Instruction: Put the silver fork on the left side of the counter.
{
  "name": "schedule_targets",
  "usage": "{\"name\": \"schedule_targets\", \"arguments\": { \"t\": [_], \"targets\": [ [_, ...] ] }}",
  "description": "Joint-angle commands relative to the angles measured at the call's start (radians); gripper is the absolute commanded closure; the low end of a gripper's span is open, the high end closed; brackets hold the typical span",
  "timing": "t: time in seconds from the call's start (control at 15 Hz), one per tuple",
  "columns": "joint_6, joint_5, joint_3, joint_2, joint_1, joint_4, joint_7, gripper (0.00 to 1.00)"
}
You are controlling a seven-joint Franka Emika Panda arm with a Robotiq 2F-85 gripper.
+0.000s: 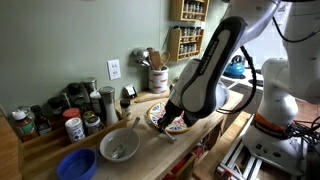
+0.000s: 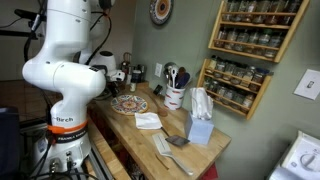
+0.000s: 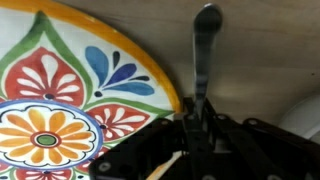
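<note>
Now the claw (image 3: 200, 132) pinches the fork (image 3: 204, 55), just left of the plate (image 3: 70, 100). Next it should let go of it, I think.

Exterior views face the counter (image 1: 150, 148) (image 2: 150, 135) from opposite ends, wrist view close above the plate (image 3: 60, 90).

In the wrist view the lower end of the fork (image 3: 204, 55) is hidden within the gripper (image 3: 197, 126), and the plate (image 3: 60, 90) is cut off at the left and bottom edges.
</note>
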Motion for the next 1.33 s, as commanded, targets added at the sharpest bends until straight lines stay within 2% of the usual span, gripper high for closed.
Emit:
{"name": "schedule_targets", "arguments": {
  "t": [0.0, 0.53, 0.6, 1.27],
  "targets": [
    [-0.023, 0.018, -0.078, 0.059, 0.070, 0.043, -0.020, 0.98],
    [-0.040, 0.020, -0.291, 0.123, 0.291, 0.113, -0.006, 0.98],
    [-0.046, 0.020, -0.316, 0.125, 0.319, 0.118, -0.004, 0.72],
    [-0.082, -0.001, -0.587, 0.140, 0.627, 0.135, 0.047, 0.00]
  ]
}}
